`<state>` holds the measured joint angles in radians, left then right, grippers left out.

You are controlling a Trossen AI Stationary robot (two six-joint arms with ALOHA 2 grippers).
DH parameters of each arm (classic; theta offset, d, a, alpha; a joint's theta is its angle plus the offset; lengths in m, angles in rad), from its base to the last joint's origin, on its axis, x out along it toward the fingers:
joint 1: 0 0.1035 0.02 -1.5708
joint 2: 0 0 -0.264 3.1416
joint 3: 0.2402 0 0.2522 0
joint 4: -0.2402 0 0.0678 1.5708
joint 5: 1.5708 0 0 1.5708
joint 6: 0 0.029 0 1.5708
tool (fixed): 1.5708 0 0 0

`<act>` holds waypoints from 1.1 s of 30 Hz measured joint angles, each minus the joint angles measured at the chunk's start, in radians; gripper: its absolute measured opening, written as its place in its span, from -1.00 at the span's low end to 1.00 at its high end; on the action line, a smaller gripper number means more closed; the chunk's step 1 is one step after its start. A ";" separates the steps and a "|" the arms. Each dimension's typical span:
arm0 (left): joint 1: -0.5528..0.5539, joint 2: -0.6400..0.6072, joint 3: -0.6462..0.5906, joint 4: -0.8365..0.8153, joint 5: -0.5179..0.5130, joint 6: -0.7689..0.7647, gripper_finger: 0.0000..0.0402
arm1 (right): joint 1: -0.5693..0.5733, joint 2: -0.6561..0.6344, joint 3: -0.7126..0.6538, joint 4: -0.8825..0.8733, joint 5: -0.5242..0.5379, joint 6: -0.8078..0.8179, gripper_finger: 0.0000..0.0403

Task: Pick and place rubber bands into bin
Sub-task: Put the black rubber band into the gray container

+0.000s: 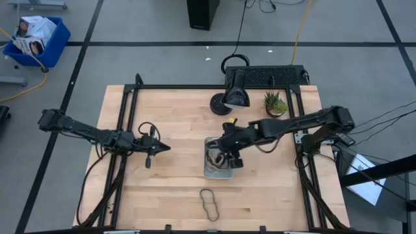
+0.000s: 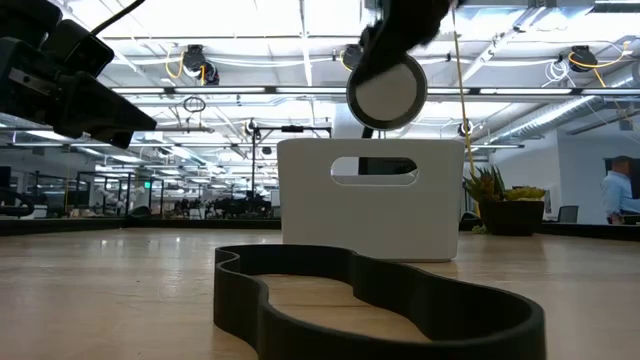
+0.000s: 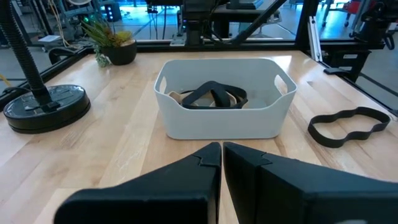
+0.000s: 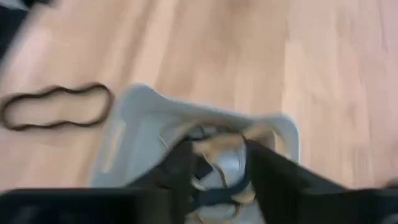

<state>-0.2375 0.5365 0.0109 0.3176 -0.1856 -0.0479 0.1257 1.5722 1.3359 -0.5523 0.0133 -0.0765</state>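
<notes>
Nearest the low camera we see a dark rubber band (image 2: 370, 305) lying flat on the wooden table (image 1: 169, 195), a wavy closed loop. In the high view this band (image 1: 208, 204) sits alone near the table's front edge, its long axis running front to back, pointing toward the bin (image 1: 209, 170) just beyond it but apart from it. The left wrist view shows the same band (image 3: 348, 126) beside the bin (image 3: 224, 118).

The bin is a pale, shallow tray with cut-out handles, standing upright near the table's middle. Inside it we see a dark rubber band (image 3: 211, 95) tangled over a tan rubber band (image 3: 183, 97).

The right gripper (image 1: 231, 158) hangs over the bin, its fingers spread a little and held well above the bands; in the right wrist view a tan rubber band (image 4: 217, 146) shows between the fingers (image 4: 273, 171), but they do not grip it. The left gripper (image 1: 156, 149) hovers over bare wood well to the bin's left, pointing toward it, its fingers (image 3: 186, 180) pressed together and holding nothing.

At the table's far edge stand a black lamp base (image 1: 220, 104) and a small potted plant (image 1: 275, 103). We can read no labels or writing on the band, the bin or the grippers.
</notes>
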 joint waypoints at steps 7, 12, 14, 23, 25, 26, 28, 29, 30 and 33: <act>0.000 0.000 0.000 0.000 0.000 0.000 -0.87 | -0.029 -0.149 -0.005 0.060 -0.136 -0.085 -0.93; 0.000 0.000 0.000 -0.001 0.000 0.000 -0.87 | -0.051 -0.289 -0.105 0.194 -0.148 -0.066 -0.99; 0.000 0.000 0.000 -0.002 0.000 -0.001 -0.87 | -0.060 -0.362 -0.177 0.260 -0.150 -0.039 -0.99; 0.000 0.000 0.000 -0.006 0.000 -0.003 -0.87 | -0.061 -0.744 -0.593 0.614 -0.073 0.060 -1.00; 0.000 0.000 0.000 -0.006 0.000 -0.003 -0.87 | -0.062 -0.821 -0.677 0.655 -0.011 0.073 -1.00; 0.000 0.000 0.000 -0.006 0.000 -0.003 -0.87 | -0.062 -0.856 -0.716 0.671 0.016 0.078 -1.00; 0.000 0.000 0.000 -0.006 0.000 -0.004 -0.87 | -0.062 -0.922 -0.787 0.685 0.056 0.090 -1.00; 0.000 0.000 0.000 -0.006 0.000 -0.006 -0.87 | -0.062 -0.949 -0.818 0.695 0.067 0.092 -1.00; 0.000 0.000 0.000 -0.007 0.000 -0.007 -0.87 | -0.062 -0.974 -0.844 0.702 0.065 0.093 -1.00; 0.000 0.000 0.000 -0.007 0.000 -0.012 -0.87 | -0.061 -1.038 -0.894 0.708 0.064 0.093 -1.00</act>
<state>-0.2375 0.5365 0.0109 0.3107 -0.1856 -0.0599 0.0650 0.5339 0.4415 0.1553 0.0772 0.0162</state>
